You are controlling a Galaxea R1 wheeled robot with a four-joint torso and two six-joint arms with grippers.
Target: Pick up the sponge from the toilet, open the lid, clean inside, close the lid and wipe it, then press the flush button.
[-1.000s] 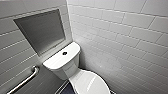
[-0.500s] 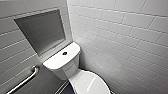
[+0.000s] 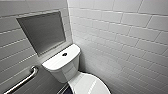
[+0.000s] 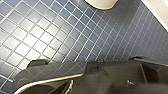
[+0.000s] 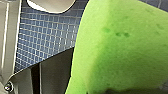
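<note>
The toilet (image 3: 65, 65) is set in a tiled corner (image 3: 70, 30), its lid (image 3: 91, 85) shut. The sponge (image 5: 120, 47) is seemingly clamped in the right gripper (image 5: 72, 80), above blue floor tiles (image 5: 45, 37). The flush button (image 3: 64, 54) is seen mid-tank. Whether the left gripper (image 4: 83, 73) is parted cannot be told.

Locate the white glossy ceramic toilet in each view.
Head view: white glossy ceramic toilet, lower centre, lid closed.
Left wrist view: its rounded white edge beyond the tiles.
Right wrist view: a pale curved edge, likely it, near the green sponge.
Shared landmark: blue tiled floor, both wrist views.
</note>
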